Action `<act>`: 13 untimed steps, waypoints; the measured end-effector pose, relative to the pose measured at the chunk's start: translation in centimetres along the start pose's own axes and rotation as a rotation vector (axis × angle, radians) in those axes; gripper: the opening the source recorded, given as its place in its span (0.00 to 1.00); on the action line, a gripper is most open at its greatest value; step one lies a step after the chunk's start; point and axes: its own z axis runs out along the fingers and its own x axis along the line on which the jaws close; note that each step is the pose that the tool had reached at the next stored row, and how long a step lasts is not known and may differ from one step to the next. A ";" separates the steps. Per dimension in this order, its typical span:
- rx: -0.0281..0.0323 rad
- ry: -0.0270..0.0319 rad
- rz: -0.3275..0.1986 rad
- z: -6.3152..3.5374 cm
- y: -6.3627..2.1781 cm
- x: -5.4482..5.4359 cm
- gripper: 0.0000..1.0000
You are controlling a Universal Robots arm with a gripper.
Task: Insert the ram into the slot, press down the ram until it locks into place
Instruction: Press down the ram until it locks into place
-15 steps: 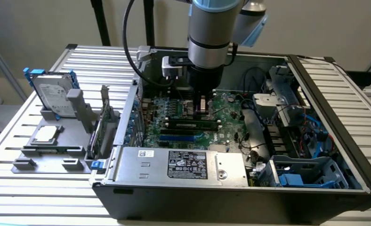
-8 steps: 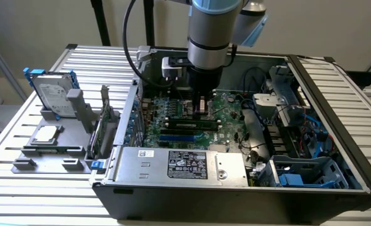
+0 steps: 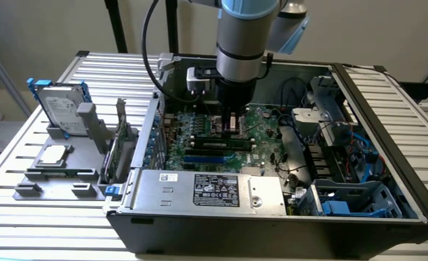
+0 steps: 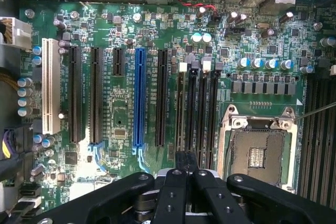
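Observation:
The ram [image 3: 218, 144], a thin green stick with dark chips, stands on edge in a long black slot [image 3: 221, 148] with white clips at both ends on the motherboard [image 3: 261, 122]. My gripper [image 3: 232, 127] hangs straight down into the open computer case, its tip just above and behind the ram toward the exterior view's right end. In the wrist view the gripper [image 4: 185, 160] has its black fingers pressed together with no gap. They point along several parallel black slots [image 4: 197, 111].
A shorter blue slot [image 3: 207, 159] [image 4: 139, 98] lies next to the ram slots. The empty processor socket [image 4: 257, 153] sits beside them. A silver power supply [image 3: 207, 190] fills the case front. A blue drive cage [image 3: 352, 198] and cables crowd the right. A hard drive [image 3: 60, 109] stands outside on a grey holder.

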 end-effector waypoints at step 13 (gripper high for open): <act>-0.0010 -0.0001 0.004 0.46 0.01 -0.1 0.10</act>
